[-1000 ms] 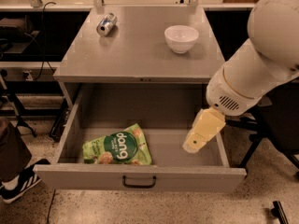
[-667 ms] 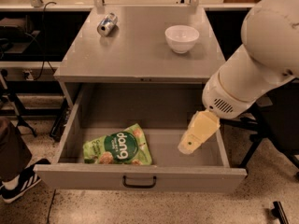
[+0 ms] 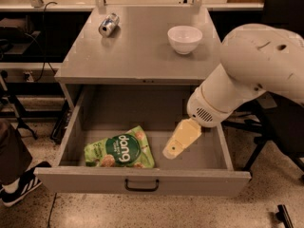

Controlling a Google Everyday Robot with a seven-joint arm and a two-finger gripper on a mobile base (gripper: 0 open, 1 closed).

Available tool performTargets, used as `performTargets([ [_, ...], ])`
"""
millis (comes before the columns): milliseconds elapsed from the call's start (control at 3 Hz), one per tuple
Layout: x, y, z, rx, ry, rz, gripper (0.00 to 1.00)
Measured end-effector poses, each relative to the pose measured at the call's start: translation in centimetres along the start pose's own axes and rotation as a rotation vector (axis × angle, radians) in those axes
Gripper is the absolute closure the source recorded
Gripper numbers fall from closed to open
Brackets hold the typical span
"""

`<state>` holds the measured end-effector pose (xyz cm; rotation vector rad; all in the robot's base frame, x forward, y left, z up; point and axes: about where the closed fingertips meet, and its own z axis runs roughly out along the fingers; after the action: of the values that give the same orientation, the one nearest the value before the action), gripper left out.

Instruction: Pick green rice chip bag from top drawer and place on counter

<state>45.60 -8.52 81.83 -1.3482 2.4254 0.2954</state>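
The big white arm (image 3: 251, 75) comes in from the right of the top drawer (image 3: 142, 180) and runs off the frame edge, so its upper part is out of sight. Its rounded wrist covers the drawer's right wall and back right corner. Below it the gripper (image 3: 172, 151) hangs inside the drawer, right of centre and low over the floor. It shows as a single pale yellow wedge pointing down and left, and I cannot tell how the jaws stand from this side.

Now the green rice chip bag (image 3: 119, 151). It lies flat on the drawer floor, left of centre and close behind the front panel, and the panel's top edge hides the bag's near edge. It is a crinkly light-green pouch with a dark-green round label reading "dang" in white. Pale round chips are pictured around the label. The gripper is near the bag's right edge but apart from it, with bare drawer floor between them.

The drawer is pulled fully open, with a small black handle (image 3: 142, 186) at the centre of its front. Above and behind the drawer, the grey worktop (image 3: 137, 56) carries a silver can (image 3: 109, 24) lying on its side over the drawer's left part. A white bowl (image 3: 185, 38) stands upright over the right part. Left of the drawer and low down, a black-and-white shoe (image 3: 21, 186) is cut off by the frame.
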Motion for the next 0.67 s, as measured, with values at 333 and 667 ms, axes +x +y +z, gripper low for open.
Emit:
performTargets([
  [333,-1.2,0.6,2.7,-0.048,-0.019,-0.004,0.00],
  [667,-3.1,2.0,6.1,-0.113,-0.044,-0.027,0.00],
])
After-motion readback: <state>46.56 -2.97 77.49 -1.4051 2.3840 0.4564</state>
